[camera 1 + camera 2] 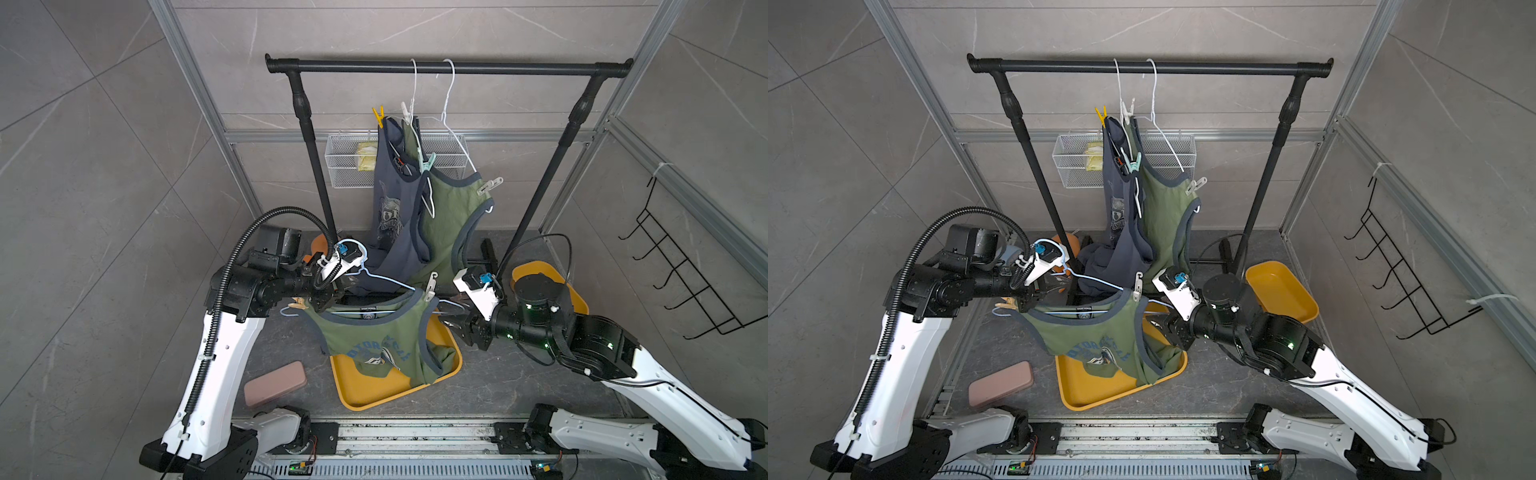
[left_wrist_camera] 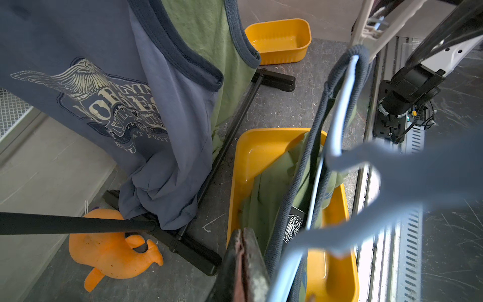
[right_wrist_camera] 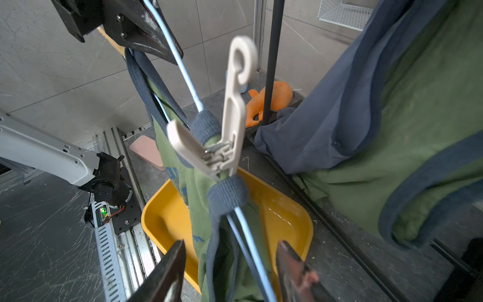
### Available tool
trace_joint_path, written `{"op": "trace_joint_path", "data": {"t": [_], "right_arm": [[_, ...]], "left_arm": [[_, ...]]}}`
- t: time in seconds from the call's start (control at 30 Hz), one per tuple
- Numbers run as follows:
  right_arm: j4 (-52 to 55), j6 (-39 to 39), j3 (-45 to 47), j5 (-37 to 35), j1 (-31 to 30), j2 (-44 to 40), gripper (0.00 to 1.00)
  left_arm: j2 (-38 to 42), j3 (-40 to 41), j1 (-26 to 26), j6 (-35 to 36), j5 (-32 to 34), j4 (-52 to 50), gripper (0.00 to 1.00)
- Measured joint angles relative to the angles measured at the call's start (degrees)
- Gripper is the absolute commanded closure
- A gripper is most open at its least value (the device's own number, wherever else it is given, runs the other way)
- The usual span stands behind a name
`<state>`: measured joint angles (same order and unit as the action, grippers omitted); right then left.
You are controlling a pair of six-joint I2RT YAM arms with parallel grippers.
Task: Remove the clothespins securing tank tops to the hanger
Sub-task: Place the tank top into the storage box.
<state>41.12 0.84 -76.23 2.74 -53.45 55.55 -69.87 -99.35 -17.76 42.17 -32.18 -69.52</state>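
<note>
My left gripper (image 1: 328,300) is shut on the left shoulder of a light blue wire hanger (image 1: 386,279), held low over a yellow tray (image 1: 365,395). An olive tank top (image 1: 374,336) hangs from it, hem in the tray. A white clothespin (image 3: 230,136) clamps its right strap to the wire. A tan clothespin (image 1: 296,305) sits by the left gripper. My right gripper (image 3: 230,269) is open, its fingers straddling wire and strap just below the white pin. On the rail hang a slate blue top (image 1: 390,216) and another olive top (image 1: 449,216), pinned by yellow (image 1: 378,116), mint (image 1: 428,162) and white (image 1: 490,185) clothespins.
The black clothes rail (image 1: 449,66) stands behind, its foot bars on the floor. A second yellow tray (image 1: 540,270) lies behind the right arm, a pink case (image 1: 275,383) at front left, an orange toy (image 2: 112,251) by the rail's left foot. A wire basket (image 1: 349,162) hangs on the back wall.
</note>
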Motion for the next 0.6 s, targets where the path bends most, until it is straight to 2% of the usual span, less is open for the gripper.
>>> {"op": "trace_joint_path", "data": {"t": [0.23, 0.43, 0.6], "right_arm": [[0.2, 0.0, -0.9, 5.2, -0.1, -3.6, 0.38], [-0.9, -0.7, -5.6, 8.0, -0.2, 2.9, 0.38], [-1.6, -1.6, -6.0, 8.2, -0.2, 7.0, 0.38]], "left_arm": [[-0.8, 1.0, 0.0, 2.3, -2.6, -3.4, 1.00], [-1.6, 1.4, -0.3, 2.9, -5.0, -5.6, 1.00], [-1.5, 1.1, -0.4, 3.7, -7.9, -8.2, 1.00]]}}
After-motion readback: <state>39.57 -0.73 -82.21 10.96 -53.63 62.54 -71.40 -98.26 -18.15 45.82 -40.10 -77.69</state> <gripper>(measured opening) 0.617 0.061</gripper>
